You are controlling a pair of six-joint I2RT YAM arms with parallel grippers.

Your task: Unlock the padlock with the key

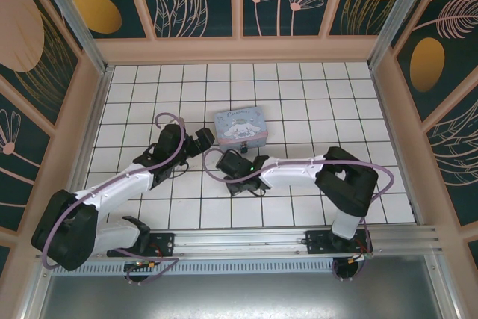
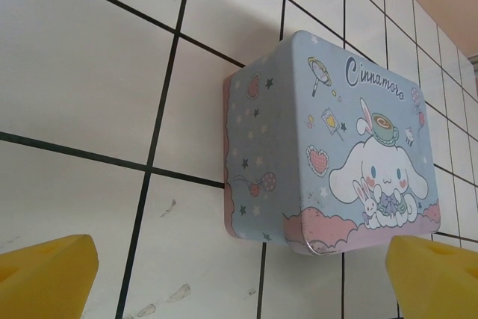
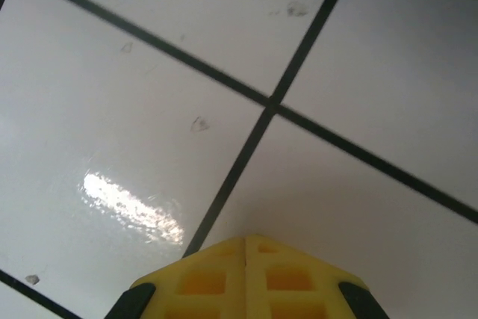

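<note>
Nearest me, the right pincer [image 3: 246,248] hangs low over the glossy white tiles [image 3: 112,65], its yellow fingers pressed flat together, and I can make out nothing caught between them. A little further in and to its left, the left pincer [image 2: 239,282] is spread wide and holds nothing. Straight ahead of that one, just past its fingertips, the pastel cartoon tin [image 2: 336,147] rests on the tiles with its lid closed. The padlock hangs at the front of the tin, but where the key lies I cannot tell; nothing I see places it beside or under a pincer. My guess is that the step is picking up the key. A thin key flat on slick tile wants the fingers set right down, closing across its ring head, then a small lift to check the grip
</note>
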